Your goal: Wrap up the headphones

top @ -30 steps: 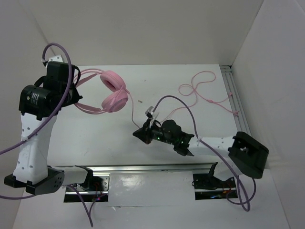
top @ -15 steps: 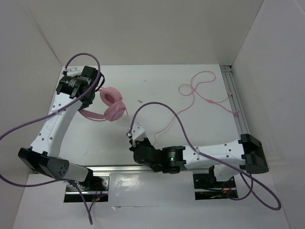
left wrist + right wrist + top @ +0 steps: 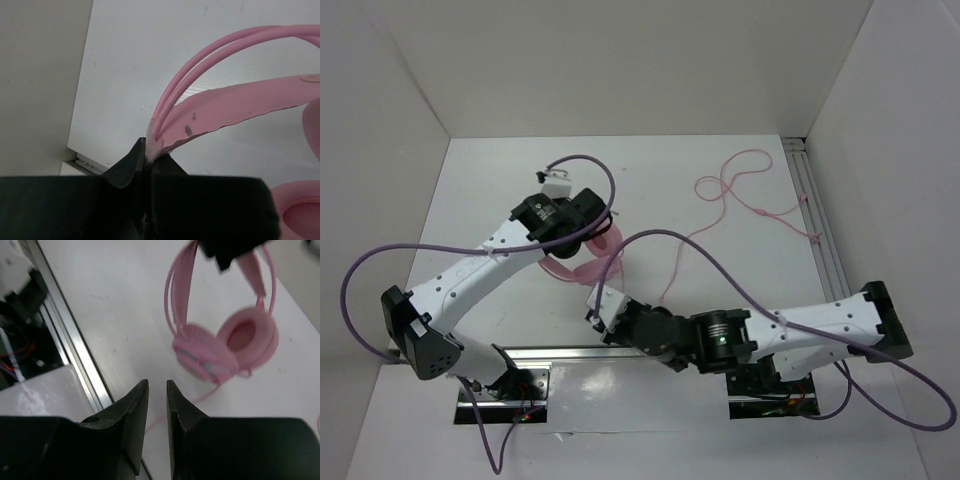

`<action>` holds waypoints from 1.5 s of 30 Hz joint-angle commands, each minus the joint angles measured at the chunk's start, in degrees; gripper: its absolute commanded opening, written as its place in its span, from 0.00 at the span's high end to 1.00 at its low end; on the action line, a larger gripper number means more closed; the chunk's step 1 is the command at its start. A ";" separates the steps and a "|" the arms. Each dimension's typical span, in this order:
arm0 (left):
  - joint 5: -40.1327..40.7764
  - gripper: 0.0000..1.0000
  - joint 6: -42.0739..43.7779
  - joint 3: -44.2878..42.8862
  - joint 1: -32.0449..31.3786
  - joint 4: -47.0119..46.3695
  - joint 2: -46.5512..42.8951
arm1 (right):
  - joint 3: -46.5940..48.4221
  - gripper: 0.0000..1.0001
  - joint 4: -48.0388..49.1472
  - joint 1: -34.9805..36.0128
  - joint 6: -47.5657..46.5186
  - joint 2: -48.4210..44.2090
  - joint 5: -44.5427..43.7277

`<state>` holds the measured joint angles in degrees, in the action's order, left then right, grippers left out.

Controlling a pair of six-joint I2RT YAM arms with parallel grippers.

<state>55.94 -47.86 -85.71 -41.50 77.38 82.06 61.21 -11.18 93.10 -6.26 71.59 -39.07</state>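
A: Where are the headphones (image 3: pixel 590 268) right now?

B: Hanging above the middle of the worktop (image 3: pixel 500 180), near the front rail. The left end effector (image 3: pixel 149 154) is clamped on the headband (image 3: pixel 235 107), its fingers pinched tight on the thin wires and the wide strap.

A: Why hold them by the band?

B: My guess is that it lets the two earcups (image 3: pixel 235 347) dangle free and leaves them open to reach. That gives something to wind the cord (image 3: pixel 705 226) around.

A: And the right arm?

B: The right end effector (image 3: pixel 157 402) sits well above the worktop, just in front of the earcups and pointing almost level at them. Its fingers are only a narrow gap apart, and I see nothing between them.

A: So no wrapping yet?

B: It doesn't look like it. Most of the cord lies in loose loops toward the far right of the worktop, well apart from the earcups. One stretch trails back toward the headphones. The right wrist view is blurred, so exactly where the cord runs near the fingers is hard to say.
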 commanded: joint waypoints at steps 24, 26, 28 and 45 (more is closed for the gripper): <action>-3.46 1.00 -0.93 -35.89 -3.69 0.84 -4.02 | -20.43 0.21 22.34 -23.21 4.33 -23.02 23.31; -4.52 1.00 1.79 -39.51 -1.67 0.84 -2.09 | -18.68 0.21 23.57 -28.22 5.03 -19.75 26.40; -6.72 1.00 3.29 -44.26 0.09 0.84 -0.86 | -16.75 0.21 25.50 -32.35 6.17 -15.01 32.63; -18.16 1.00 7.25 -44.73 19.60 -4.35 -0.41 | -17.35 1.00 37.20 -45.56 15.23 0.31 53.32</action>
<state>38.54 -38.94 -130.13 -24.67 80.07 82.08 45.25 20.73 45.91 7.68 72.60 14.02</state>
